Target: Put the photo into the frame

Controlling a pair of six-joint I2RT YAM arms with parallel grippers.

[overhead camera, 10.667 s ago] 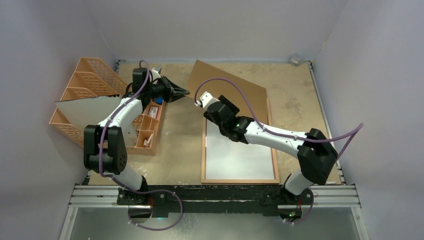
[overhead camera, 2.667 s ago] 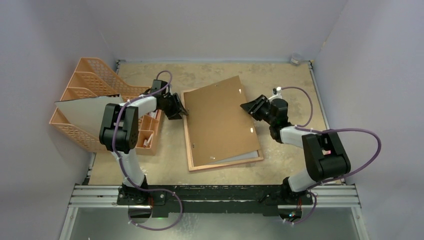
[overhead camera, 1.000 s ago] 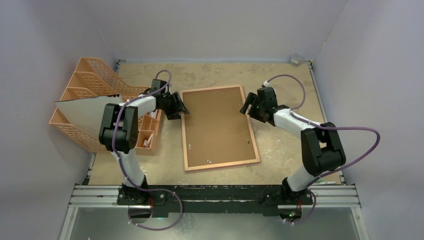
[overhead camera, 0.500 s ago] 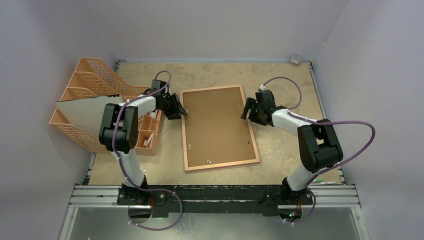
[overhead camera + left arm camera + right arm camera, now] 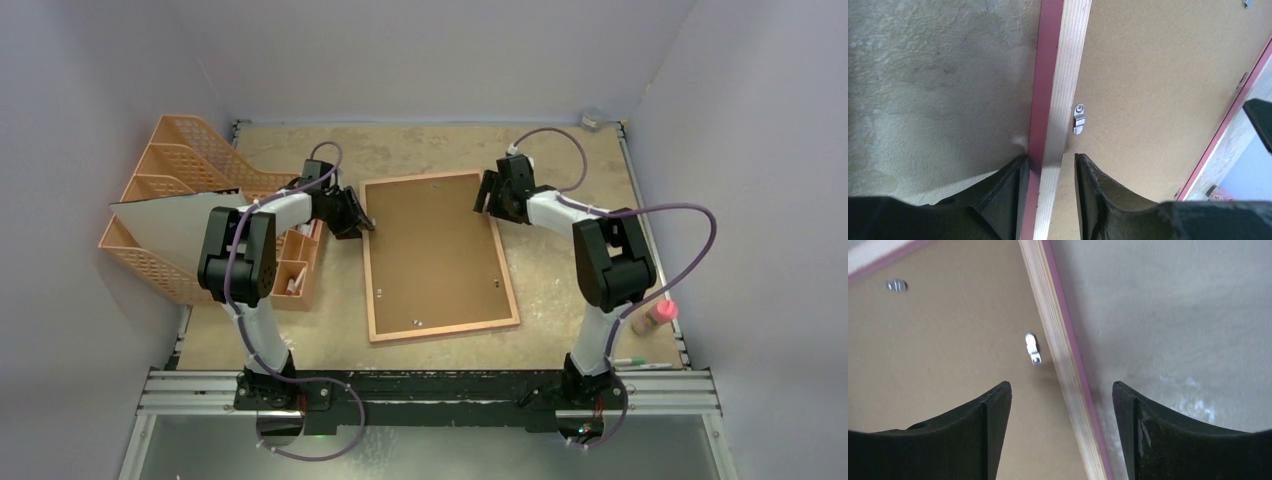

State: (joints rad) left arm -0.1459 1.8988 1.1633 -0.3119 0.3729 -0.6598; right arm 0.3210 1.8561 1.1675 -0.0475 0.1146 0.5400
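Note:
The frame [image 5: 445, 332] lies face down mid-table, its pink-edged wood rim around the brown backing board [image 5: 435, 250]. The photo is hidden; only the board shows inside the rim. My left gripper [image 5: 362, 222] is at the frame's left rim near the far corner. In the left wrist view the left gripper [image 5: 1050, 156] straddles the rim [image 5: 1063, 75] with its jaws narrowly apart: one finger touches the pink side, the other stands just off the wood. My right gripper [image 5: 487, 200] is wide open astride the right rim [image 5: 1048, 305], as the right wrist view [image 5: 1062, 385] shows.
Orange file trays [image 5: 180, 150] and a greyish-white sheet [image 5: 175, 225] stand at the left, close to the left arm. A small bottle [image 5: 655, 318] and a pen [image 5: 640, 362] lie at the near right. Metal turn clips [image 5: 1079, 119] [image 5: 1033, 349] sit on the board's edges.
The backing board was laid into the frame and the frame turned slightly askew. In the last second my right gripper slid along the right rim toward the far corner. The left gripper stayed put.

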